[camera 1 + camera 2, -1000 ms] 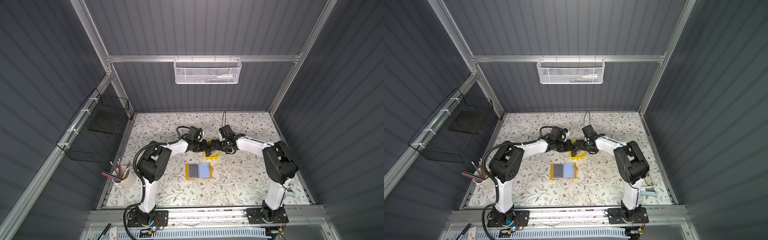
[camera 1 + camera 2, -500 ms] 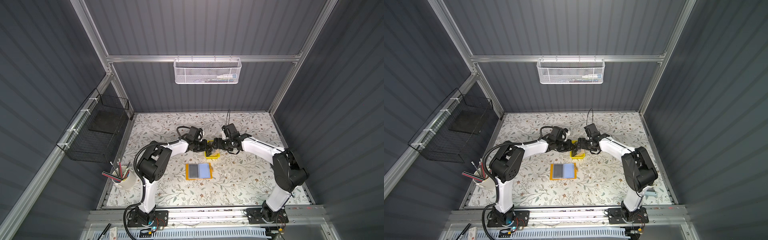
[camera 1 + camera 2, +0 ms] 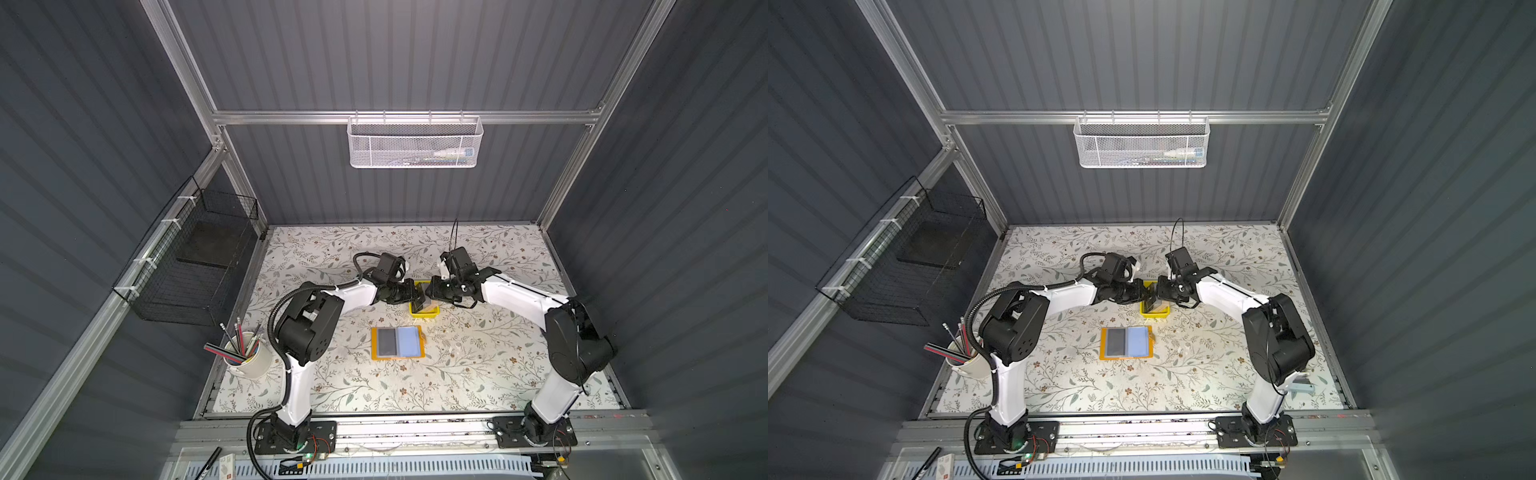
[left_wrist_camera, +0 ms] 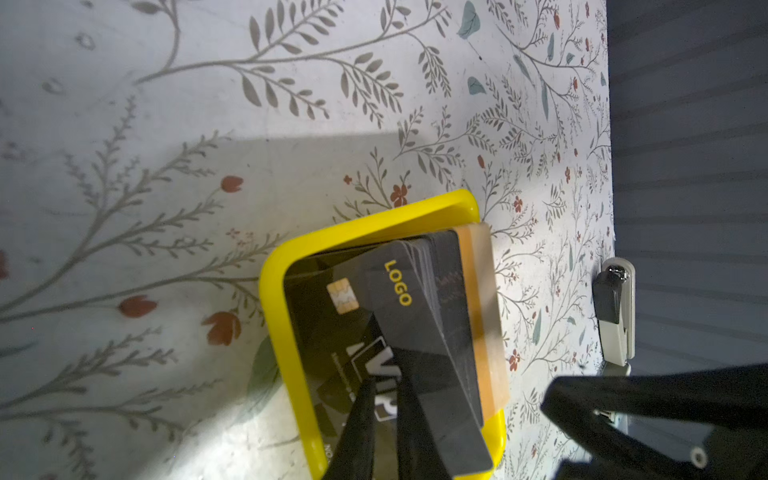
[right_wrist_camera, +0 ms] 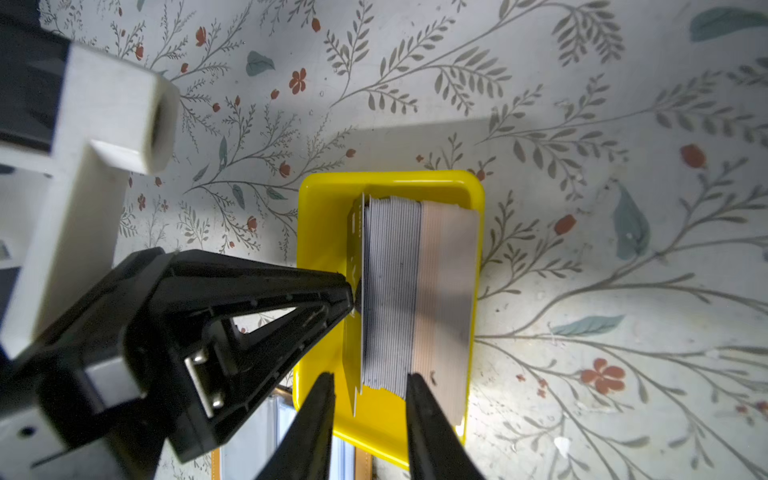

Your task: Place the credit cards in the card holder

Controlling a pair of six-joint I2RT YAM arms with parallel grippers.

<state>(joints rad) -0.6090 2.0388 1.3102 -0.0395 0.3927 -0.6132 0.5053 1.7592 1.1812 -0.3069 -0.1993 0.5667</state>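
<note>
— What have you got in view?
— Thin, glossy cards point(image 5: 390, 291), grey-edged then beige, stand on edge in a rounded yellow plastic tray point(image 5: 324, 208). My left gripper point(image 5: 353, 293) is nearly closed, its tips on the front card point(image 5: 356, 340), which leans off the stack. My right gripper point(image 5: 370, 376) is partly open, astride that card and the grey ones. The mustard holder point(image 3: 397, 341) lies open and flat near the tray.
— Anything changed?
— My right elbow point(image 3: 575, 345) has swung outward. The tray and holder haven't moved.
</note>
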